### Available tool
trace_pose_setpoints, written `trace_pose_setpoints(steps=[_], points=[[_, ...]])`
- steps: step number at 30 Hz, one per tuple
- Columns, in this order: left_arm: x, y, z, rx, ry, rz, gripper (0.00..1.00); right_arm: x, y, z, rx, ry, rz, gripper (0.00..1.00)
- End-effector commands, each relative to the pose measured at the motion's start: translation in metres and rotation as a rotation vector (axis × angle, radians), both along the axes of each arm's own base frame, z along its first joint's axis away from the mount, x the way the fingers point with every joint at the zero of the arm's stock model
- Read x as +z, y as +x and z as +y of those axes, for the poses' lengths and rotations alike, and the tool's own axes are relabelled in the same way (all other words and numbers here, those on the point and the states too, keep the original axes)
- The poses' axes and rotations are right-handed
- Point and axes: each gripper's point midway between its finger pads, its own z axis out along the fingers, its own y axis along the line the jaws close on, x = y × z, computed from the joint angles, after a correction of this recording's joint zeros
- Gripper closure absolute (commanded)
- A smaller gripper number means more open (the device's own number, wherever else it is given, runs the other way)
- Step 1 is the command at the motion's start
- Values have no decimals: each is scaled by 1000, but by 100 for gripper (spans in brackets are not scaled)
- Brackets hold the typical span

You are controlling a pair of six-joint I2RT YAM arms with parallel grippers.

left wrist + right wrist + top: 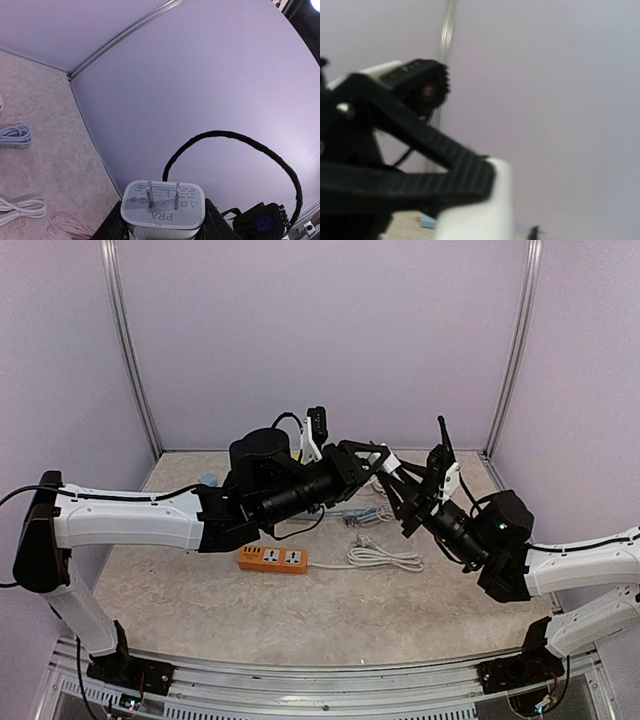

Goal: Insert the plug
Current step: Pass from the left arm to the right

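Two robot arms meet in mid-air above a speckled worktop, the left arm reaching in from the left and the right arm from the right, their ends almost touching over the middle of the scene.

The orange power strip lies flat on the worktop below and to the left of that meeting point. Its long axis runs left to right, its sockets face up, and it sits on the left arm's side, under that arm's forearm. Any insertion, by this reading, calls for the plug to be carried down and leftward and turned over.

The left gripper is pinching the plug, a white, rounded charger block with grey printed markings on its face. It is held well above the worktop, with a black finger against each flank.

The right gripper is closing around its other end. The right wrist view is blurred: a ribbed black finger lies against a white block, probably the same plug, but whether these jaws have a grip on it cannot be told.

The two flat metal prongs stand straight and parallel, aimed up and back toward the left wrist camera rather than at the strip.
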Motion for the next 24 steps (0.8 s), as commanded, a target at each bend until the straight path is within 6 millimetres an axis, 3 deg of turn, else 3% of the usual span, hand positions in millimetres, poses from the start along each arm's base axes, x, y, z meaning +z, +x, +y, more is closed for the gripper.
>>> trace_pose_setpoints(steps=[1, 6, 8, 10, 11, 12, 14, 15, 20, 22, 24], points=[[-1, -5, -5, -23, -25, -7, 90, 2, -2, 2, 1, 3, -14, 76], [1, -4, -3, -20, -36, -19, 90, 0, -4, 5, 21, -5, -11, 92], [1, -5, -4, -27, -35, -27, 84, 0, -5, 4, 28, -4, -7, 97], [1, -6, -2, -23, -31, -40, 60, 2, -5, 4, 27, -9, 8, 100], [-1, -6, 1, -16, -26, -44, 38, 3, -3, 4, 23, -20, 25, 100], [-1, -6, 5, -4, -21, -51, 25, -2, -1, 6, 20, -55, 59, 100], [-1, -5, 19, 31, -3, -71, 8, -4, 3, 7, 8, -111, 110, 100], [-1, -5, 28, 54, 7, -79, 2, -5, 4, 8, 5, -142, 130, 100], [-5, 7, 103, 247, 92, -105, 1, -11, 16, 3, -72, -316, 221, 100], [-21, 14, 136, 346, 172, -69, 1, -8, 21, 6, -85, -405, 246, 100], [-34, 20, 177, 459, 247, -20, 1, -17, 27, 10, -100, -531, 294, 100]])
